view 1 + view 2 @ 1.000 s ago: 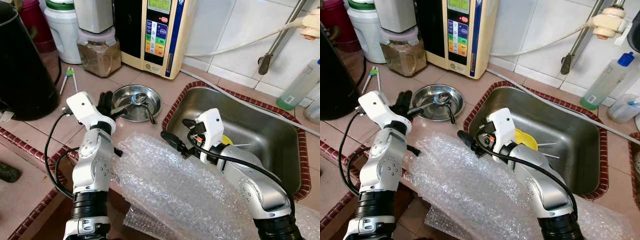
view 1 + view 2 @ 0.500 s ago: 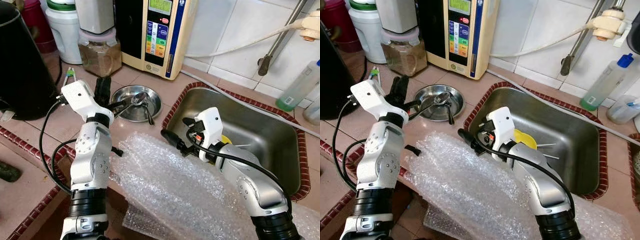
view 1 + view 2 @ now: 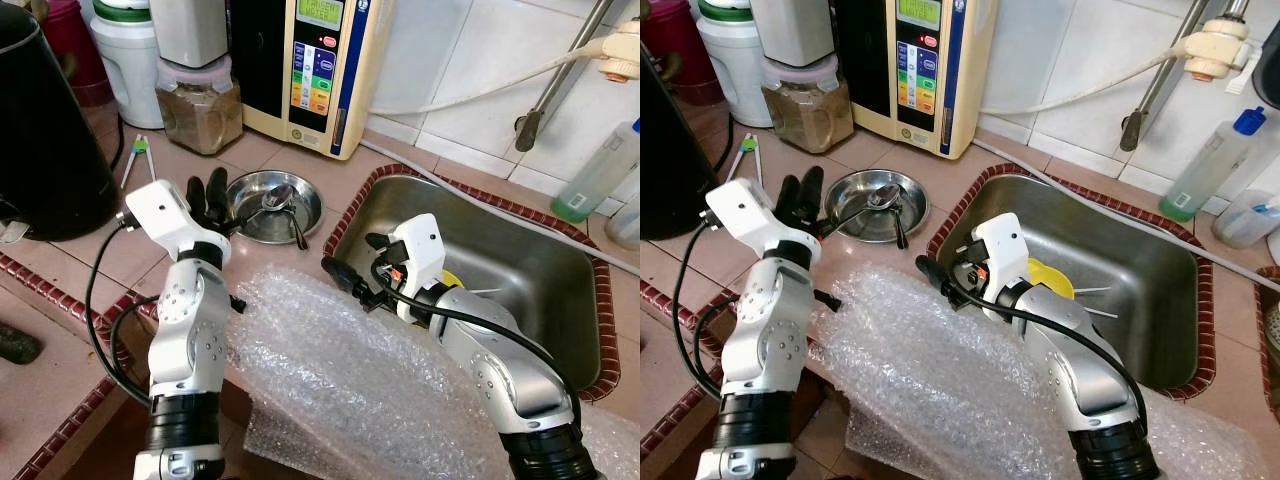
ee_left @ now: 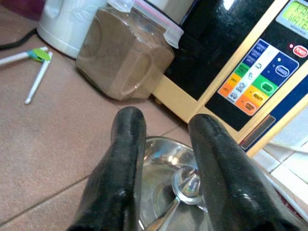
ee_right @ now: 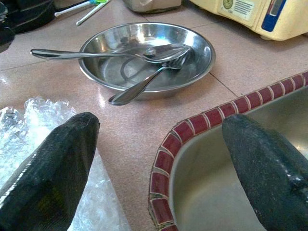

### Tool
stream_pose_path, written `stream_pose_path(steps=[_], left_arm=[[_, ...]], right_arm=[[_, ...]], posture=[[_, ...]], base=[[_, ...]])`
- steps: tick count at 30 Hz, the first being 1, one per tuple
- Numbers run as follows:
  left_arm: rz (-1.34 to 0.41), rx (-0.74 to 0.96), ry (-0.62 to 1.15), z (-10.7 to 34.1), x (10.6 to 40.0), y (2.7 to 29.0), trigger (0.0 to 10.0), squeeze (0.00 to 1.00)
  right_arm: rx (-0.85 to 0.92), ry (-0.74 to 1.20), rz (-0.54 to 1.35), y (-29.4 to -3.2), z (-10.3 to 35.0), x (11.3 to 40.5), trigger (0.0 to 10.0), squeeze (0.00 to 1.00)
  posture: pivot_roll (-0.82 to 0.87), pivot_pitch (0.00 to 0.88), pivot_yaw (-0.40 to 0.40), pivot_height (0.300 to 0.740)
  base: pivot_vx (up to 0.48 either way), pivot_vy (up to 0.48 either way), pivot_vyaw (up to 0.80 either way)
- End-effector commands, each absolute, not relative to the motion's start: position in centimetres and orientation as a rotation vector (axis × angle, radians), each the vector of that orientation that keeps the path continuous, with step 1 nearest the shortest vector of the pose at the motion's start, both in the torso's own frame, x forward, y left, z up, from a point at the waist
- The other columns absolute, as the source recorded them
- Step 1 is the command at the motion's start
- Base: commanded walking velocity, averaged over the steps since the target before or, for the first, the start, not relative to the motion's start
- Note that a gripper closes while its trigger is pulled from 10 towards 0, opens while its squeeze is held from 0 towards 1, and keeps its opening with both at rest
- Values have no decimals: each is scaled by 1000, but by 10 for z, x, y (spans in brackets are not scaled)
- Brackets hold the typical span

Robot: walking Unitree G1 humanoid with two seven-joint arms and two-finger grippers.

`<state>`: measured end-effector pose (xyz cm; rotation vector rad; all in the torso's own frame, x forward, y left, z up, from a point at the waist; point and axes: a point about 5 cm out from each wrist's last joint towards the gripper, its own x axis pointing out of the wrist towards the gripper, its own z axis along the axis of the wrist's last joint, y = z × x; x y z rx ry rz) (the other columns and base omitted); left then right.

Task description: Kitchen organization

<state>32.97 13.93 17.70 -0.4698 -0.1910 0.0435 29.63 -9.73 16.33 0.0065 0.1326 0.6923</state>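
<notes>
A spoon and a fork lie crossed in the steel dish [image 3: 308, 192] on the tiled counter, and that's where the action is.

Left eye view: left gripper [image 3: 212, 195] sits just at the dish's near rim, fingers narrowly apart, nothing between them. Half a sec ago it was further back and twisted, a finger by a spoon handle; it has since squared up to the rim. Dish, spoon and fork look unmoved. Right gripper [image 3: 352, 262] hovers at the sink [image 3: 520, 260] corner, over the edge of the bubble wrap [image 3: 340, 370], roughly as before.

Right eye view: same layout. The spoon handle pokes out over the rim toward the left gripper's fingertips, close, but contact I can't tell. A yellow item lies in the sink behind the right arm.

Left wrist view: black fingers [image 4: 126, 144] frame the dish; a spoon bowl [image 4: 186, 185] shows just ahead, between and beyond the tips. Brown powder jar [image 4: 125, 57] and water machine [image 4: 250, 72] stand further on.

Right wrist view: fingers spread wide, empty; dish w/ spoon and fork straight ahead, wrap by one finger, sink's red-tile rim by the other.

My read: the left arm has re-aimed for a grab at the spoon or the dish; nothing's picked up yet, so the tidying is early.
</notes>
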Motion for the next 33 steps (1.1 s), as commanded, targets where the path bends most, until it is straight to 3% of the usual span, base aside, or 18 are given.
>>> stream_pose_path(steps=[1,8,12,33], left_arm=[[21,-461,-185,179,329,133,10000,1000],[-31,-394,-148,172,331,127,10000,1000],[-101,-266,-157,170,330,118,10000,1000],[20,-320,16,142,334,127,10000,1000]], right_arm=[[-1,141,686,-100,161,296,10000,0],[-9,139,683,-100,161,296,10000,0],[-12,141,682,-100,160,294,10000,0],[-30,149,702,-99,159,291,10000,0]], posture=[[19,74,-103,740],[15,75,-100,740],[8,77,-98,740],[-4,81,-99,740]], base=[[0,0,0],[0,0,0],[0,0,0],[0,0,0]])
